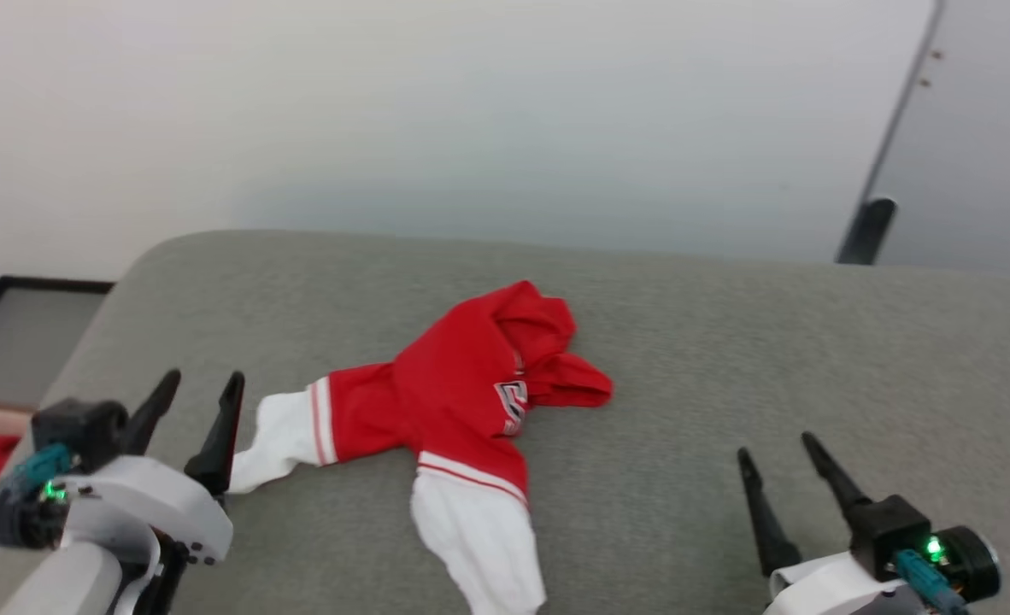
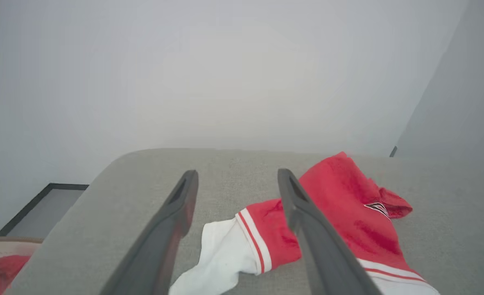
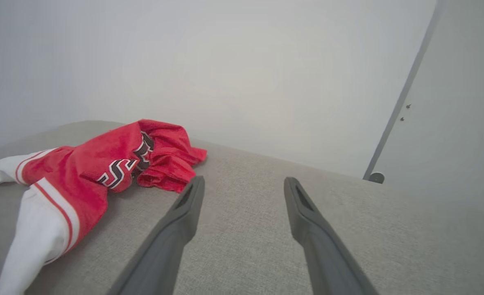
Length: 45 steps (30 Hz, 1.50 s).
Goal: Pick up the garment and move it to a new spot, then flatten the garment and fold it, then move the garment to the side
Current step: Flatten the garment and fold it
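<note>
Crumpled red garment [image 1: 454,384] lies just right of the open, empty left end effector [image 1: 204,377] and left of the open right end effector [image 1: 774,444]; grasp cuffs, spread outward.

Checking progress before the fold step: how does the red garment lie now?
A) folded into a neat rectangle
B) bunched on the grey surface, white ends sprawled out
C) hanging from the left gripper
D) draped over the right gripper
B: the garment lies rumpled on the grey surface, white ends splayed.
</note>
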### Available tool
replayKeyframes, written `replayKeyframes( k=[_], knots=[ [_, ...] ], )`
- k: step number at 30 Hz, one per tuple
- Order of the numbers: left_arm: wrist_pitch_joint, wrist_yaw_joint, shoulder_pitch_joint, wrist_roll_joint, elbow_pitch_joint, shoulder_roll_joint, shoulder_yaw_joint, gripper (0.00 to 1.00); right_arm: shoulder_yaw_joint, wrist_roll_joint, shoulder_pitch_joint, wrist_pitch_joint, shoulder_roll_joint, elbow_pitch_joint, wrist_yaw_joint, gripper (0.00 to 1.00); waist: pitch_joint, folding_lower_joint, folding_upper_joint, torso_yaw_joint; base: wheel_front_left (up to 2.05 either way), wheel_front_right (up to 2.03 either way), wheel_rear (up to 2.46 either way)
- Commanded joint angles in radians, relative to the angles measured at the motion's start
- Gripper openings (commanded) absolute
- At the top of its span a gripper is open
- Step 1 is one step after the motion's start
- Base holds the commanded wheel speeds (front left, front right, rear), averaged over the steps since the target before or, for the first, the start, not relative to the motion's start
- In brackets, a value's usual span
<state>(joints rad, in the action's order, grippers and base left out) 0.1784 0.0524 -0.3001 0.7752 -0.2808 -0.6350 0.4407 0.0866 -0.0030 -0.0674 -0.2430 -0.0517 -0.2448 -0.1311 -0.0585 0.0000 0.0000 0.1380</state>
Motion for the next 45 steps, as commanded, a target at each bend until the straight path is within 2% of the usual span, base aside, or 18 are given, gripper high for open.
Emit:
replayKeyframes(
  k=[1,5,14,21,29,37,38,39,45],
  knots=[
    [0.016,-0.002,0.017,0.024,-0.027,0.017,-0.017,1.0,0.014,0.019,0.007,0.02,0.001,-0.01,0.001,1.0,-0.02,0.0,0.0,0.074,0.0,0.0,0.0],
    [0.044,0.006,0.032,0.062,-0.097,0.043,-0.053,1.0,0.074,0.07,0.002,0.124,-0.01,-0.03,0.001,1.0,-0.032,0.0,0.0,0.142,0.0,0.0,0.0],
    [0.049,0.006,0.065,0.104,-0.177,0.08,-0.072,1.0,0.202,0.25,-0.024,0.476,-0.029,0.001,0.001,1.0,-0.055,0.0,0.0,0.275,0.0,0.0,0.0],
    [0.071,0.014,0.087,0.107,-0.173,0.104,-0.093,1.0,0.258,0.288,-0.071,0.657,-0.041,0.051,0.001,1.0,-0.022,0.0,0.0,0.311,0.0,0.0,0.0],
    [0.084,0.001,0.107,0.112,-0.172,0.156,-0.12,1.0,0.288,0.214,-0.119,0.774,-0.042,-0.022,0.001,1.0,0.018,0.0,0.0,0.333,0.0,0.0,0.0],
    [0.087,-0.02,0.107,0.122,-0.181,0.2,-0.148,1.0,0.332,0.181,-0.175,0.757,-0.017,-0.17,0.001,1.0,0.04,0.0,0.0,0.345,0.0,0.0,0.0],
    [0.087,-0.023,0.106,0.119,-0.184,0.203,-0.15,1.0,0.331,0.188,-0.182,0.749,-0.013,-0.19,0.001,0.31,0.041,0.0,0.0,0.346,0.0,0.0,0.0],
    [0.087,-0.026,0.105,0.114,-0.187,0.205,-0.153,1.0,0.338,0.188,-0.194,0.746,-0.012,-0.211,0.001,0.0,0.042,0.0,0.0,0.346,0.0,0.0,0.0],
    [0.087,-0.047,0.114,0.104,-0.198,0.217,-0.18,1.0,0.329,0.216,-0.23,0.709,-0.006,-0.268,0.001,0.0,0.035,0.0,0.0,0.342,0.0,0.0,0.0]
  ],
)
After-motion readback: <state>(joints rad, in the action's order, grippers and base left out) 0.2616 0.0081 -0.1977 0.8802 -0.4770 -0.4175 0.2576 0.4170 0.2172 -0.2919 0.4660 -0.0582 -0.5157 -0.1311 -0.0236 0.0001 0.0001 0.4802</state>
